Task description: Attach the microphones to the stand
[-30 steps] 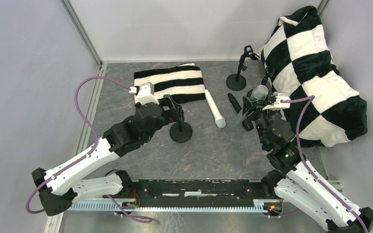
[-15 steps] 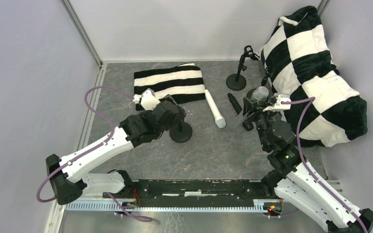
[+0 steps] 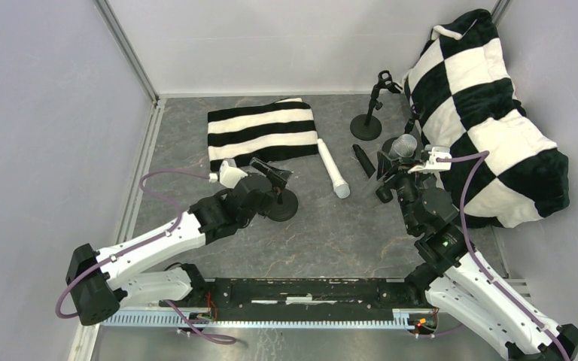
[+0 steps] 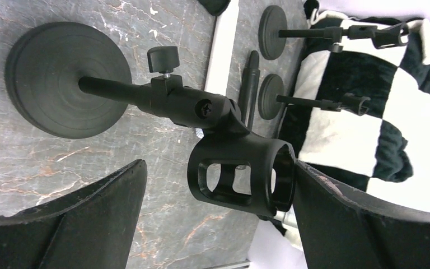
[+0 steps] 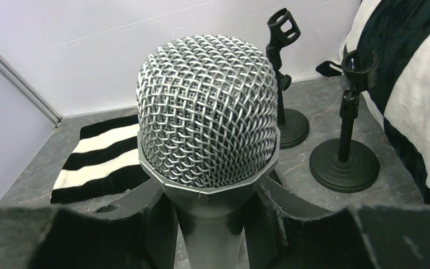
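The silver-grey mesh-headed microphone (image 5: 207, 112) stands upright, clamped at its neck between the right fingers (image 5: 155, 224). The white stick microphone (image 3: 333, 168) lies flat on the surface (image 3: 331, 233), head toward 5 o'clock. The slim black microphone (image 3: 362, 160) lies parallel at its 3 o'clock, and the black round-based stand (image 3: 282, 207) is at its 8 o'clock.

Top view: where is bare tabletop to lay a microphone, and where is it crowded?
Bare: left of the black-and-white striped cloth; near middle, between black round-based stand and right arm. Crowded: white stick microphone across to checkered plush cushion.
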